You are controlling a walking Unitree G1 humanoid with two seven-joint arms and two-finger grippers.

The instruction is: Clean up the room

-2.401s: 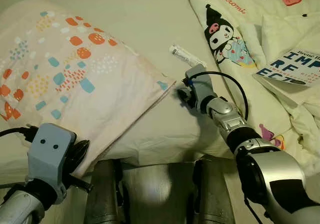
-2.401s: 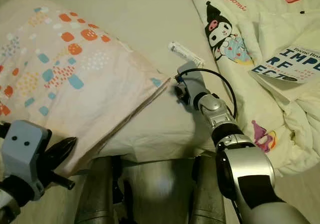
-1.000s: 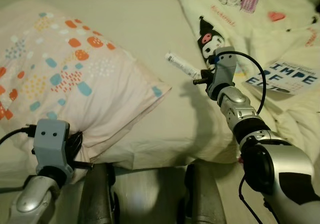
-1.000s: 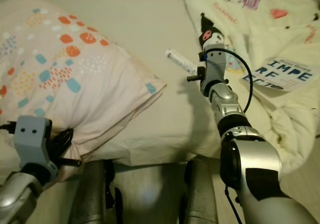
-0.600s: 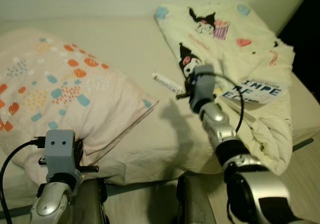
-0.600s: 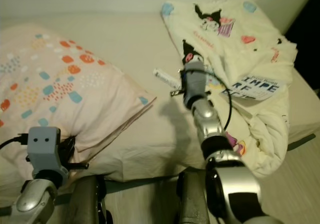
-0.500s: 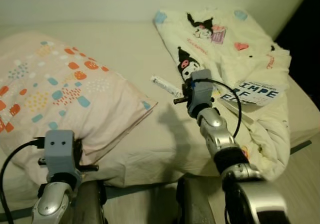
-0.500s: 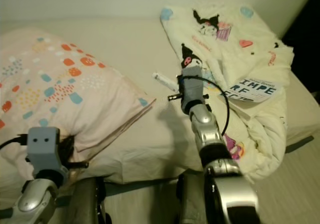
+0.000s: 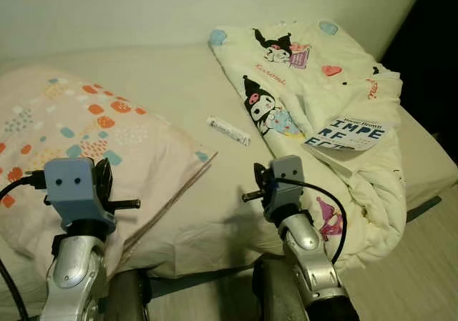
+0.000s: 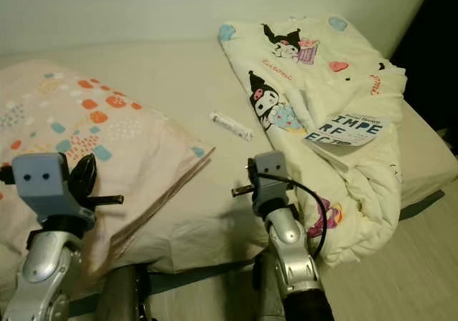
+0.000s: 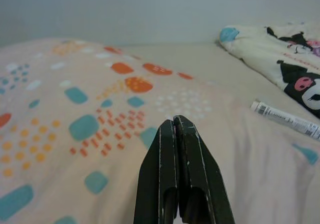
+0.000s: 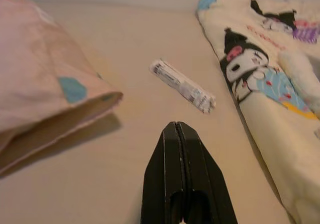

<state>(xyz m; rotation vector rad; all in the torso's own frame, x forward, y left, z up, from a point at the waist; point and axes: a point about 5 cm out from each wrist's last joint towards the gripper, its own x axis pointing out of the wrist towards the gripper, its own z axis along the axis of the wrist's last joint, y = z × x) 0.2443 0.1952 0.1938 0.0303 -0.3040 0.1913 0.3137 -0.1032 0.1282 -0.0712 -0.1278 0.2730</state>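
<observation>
Right gripper [image 12: 176, 128]: drawn back from beside the tube [image 9: 229, 131] to the bed's [image 9: 164, 78] near edge, fingers closed; left gripper [image 11: 176, 125] raised over pillow [image 9: 86, 135].

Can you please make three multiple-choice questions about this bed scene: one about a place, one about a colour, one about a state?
1. Where does the small white tube lie?
A. on the pillow
B. on the bare sheet between pillow and blanket
C. on the book

2. What colour are the dots on the pillow?
A. orange and teal
B. purple and green
C. black

3. How is the right gripper?
A. open
B. shut, holding nothing
C. shut on the tube

Answers: 1 B, the tube rests on the sheet beside the blanket. 2 A, the print shows these colours. 3 B, the right wrist view shows its fingers together, the tube beyond.
</observation>
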